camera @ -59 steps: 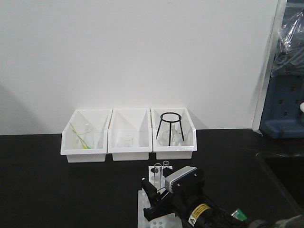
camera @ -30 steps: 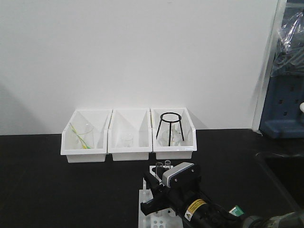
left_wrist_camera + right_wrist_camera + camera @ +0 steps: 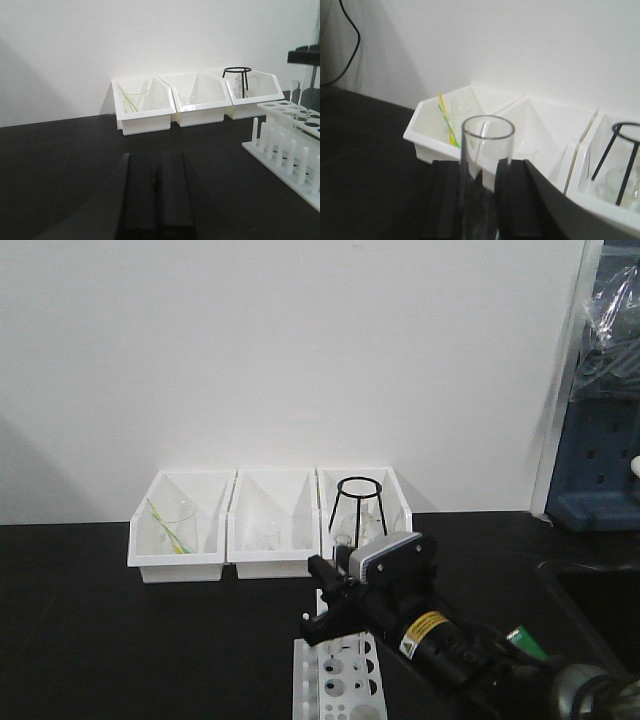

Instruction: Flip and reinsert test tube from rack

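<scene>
Right gripper [image 3: 481, 200] is clamping the test tube [image 3: 487, 145] between its two black fingers [image 3: 442, 200]. The glass is standing upright with its open rim up, poking above the pads.
- Tube and gripper are hanging over the far end of the rack [image 3: 335, 680]. The arm is hiding the tube's round end, so I cannot tell if it is clear of its hole.
- Left gripper [image 3: 157, 157] is idling low and well to the left of the rack, fingers together on nothing.
- Rack is sitting on the black table [image 3: 100, 640], its near holes showing vacant.
- Beyond the rack, three white bins [image 3: 180, 562] are lining the wall. The left one is holding a beaker [image 3: 178, 525] with yellow-green sticks; the right one is holding a black tripod stand [image 3: 358, 502].

Step, as I judge it: extraction, with the flip not yet begun.

Risks:
- Turning the wrist before the round end is free would lever it against the hole's edge. The light rack could tip or drag, or the glass could crack.
- Smooth glass on narrow pads may slide once inverted, dropping the tube onto the rack.
- A wide swing beyond the rack's far end could clip the bins' front walls.
- Rim-down, a slight tilt at reinsertion would catch the hole's lip.
</scene>
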